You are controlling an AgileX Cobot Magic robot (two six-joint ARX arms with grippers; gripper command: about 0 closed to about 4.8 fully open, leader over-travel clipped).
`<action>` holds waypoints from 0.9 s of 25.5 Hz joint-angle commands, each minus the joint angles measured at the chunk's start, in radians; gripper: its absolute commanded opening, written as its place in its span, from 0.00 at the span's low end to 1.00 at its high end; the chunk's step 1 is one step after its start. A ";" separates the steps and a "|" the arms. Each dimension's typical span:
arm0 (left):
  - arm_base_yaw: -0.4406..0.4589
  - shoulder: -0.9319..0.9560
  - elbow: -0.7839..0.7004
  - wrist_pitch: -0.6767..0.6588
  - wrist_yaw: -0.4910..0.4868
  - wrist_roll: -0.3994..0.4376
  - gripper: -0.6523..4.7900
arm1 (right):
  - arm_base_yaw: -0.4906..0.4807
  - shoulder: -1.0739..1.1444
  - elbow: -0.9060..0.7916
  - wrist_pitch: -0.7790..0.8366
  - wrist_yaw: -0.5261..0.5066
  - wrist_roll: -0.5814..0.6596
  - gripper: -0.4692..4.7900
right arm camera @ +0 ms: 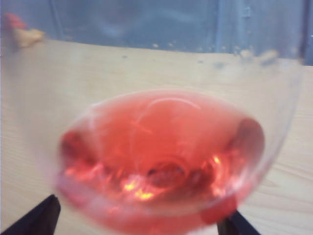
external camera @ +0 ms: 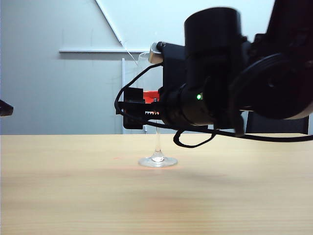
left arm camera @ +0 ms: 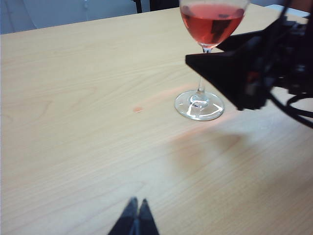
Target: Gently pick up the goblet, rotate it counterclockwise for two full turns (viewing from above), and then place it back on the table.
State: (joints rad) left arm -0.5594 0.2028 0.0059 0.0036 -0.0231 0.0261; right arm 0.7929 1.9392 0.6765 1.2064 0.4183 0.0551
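Observation:
The goblet (external camera: 157, 159) stands upright on the table (external camera: 73, 186), its round foot (left arm camera: 199, 105) flat on the wood. Red liquid fills the lower bowl (left arm camera: 212, 22). My right gripper (right arm camera: 142, 226) is open, its two black fingertips (right arm camera: 39, 220) wide apart on either side of the bowl's base, which fills the right wrist view. In the exterior view the right arm's black body (external camera: 220, 73) hides most of the bowl. My left gripper (left arm camera: 137, 204) is shut and empty, hovering low over bare wood well short of the glass.
The right arm's cable (external camera: 195, 142) loops down close to the tabletop beside the stem. A faint reddish spot (left arm camera: 138, 108) marks the wood near the foot. A grey wall and a white panel (external camera: 98, 50) lie behind the table's far edge.

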 commanded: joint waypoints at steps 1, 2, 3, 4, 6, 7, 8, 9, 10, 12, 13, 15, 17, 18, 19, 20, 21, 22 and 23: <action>0.000 0.000 0.003 0.012 0.001 0.000 0.11 | -0.013 0.029 0.044 -0.016 -0.001 0.008 0.91; 0.000 0.000 0.003 0.012 0.001 0.000 0.11 | -0.014 0.036 0.053 -0.018 -0.001 0.015 0.91; 0.000 0.000 0.003 0.012 0.001 0.000 0.11 | -0.016 0.044 0.063 -0.021 0.003 0.021 0.90; 0.000 0.000 0.003 0.012 0.001 0.000 0.11 | -0.021 0.050 0.073 -0.026 0.003 0.023 0.89; 0.000 0.000 0.003 0.012 0.001 0.000 0.11 | -0.026 0.062 0.088 -0.038 0.003 0.023 0.86; 0.000 0.000 0.003 0.012 0.001 0.000 0.11 | -0.028 0.068 0.096 -0.043 0.003 0.024 0.86; 0.000 0.000 0.003 0.012 0.001 0.000 0.11 | -0.031 0.071 0.101 -0.047 0.003 0.024 0.84; 0.000 0.000 0.003 0.012 0.001 0.000 0.11 | -0.035 0.072 0.103 -0.047 0.002 0.026 0.83; 0.000 0.000 0.003 0.012 0.001 0.000 0.11 | -0.035 0.076 0.106 -0.048 0.003 0.028 0.81; 0.000 0.000 0.003 0.012 0.001 0.000 0.11 | -0.039 0.077 0.113 -0.053 0.002 0.029 0.74; 0.000 0.000 0.003 0.012 0.001 0.000 0.11 | -0.040 0.077 0.113 -0.052 0.002 0.033 0.71; 0.000 0.000 0.003 0.012 0.001 0.000 0.11 | -0.042 0.077 0.113 -0.054 0.002 0.050 0.64; 0.000 0.000 0.003 0.012 0.001 0.000 0.11 | -0.042 0.078 0.113 -0.054 0.002 0.054 0.61; 0.000 0.000 0.003 0.012 0.001 0.000 0.11 | -0.042 0.079 0.113 -0.053 0.003 0.062 0.60; 0.000 0.000 0.003 0.012 0.001 0.000 0.11 | -0.042 0.083 0.113 -0.050 0.003 0.077 0.60; 0.000 0.000 0.003 0.012 0.001 0.000 0.11 | -0.045 0.092 0.113 -0.040 0.002 0.089 0.60; 0.000 0.000 0.003 0.012 0.001 0.000 0.11 | -0.047 0.105 0.113 -0.020 0.003 0.113 0.60; 0.000 0.000 0.003 0.012 0.001 0.000 0.11 | -0.048 0.112 0.113 -0.005 0.003 0.114 0.60; 0.000 0.000 0.003 0.012 0.001 0.000 0.11 | -0.048 0.117 0.113 0.008 0.003 0.114 0.60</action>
State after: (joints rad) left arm -0.5594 0.2024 0.0059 0.0032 -0.0231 0.0261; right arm 0.7456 2.0541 0.7872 1.1641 0.4183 0.1581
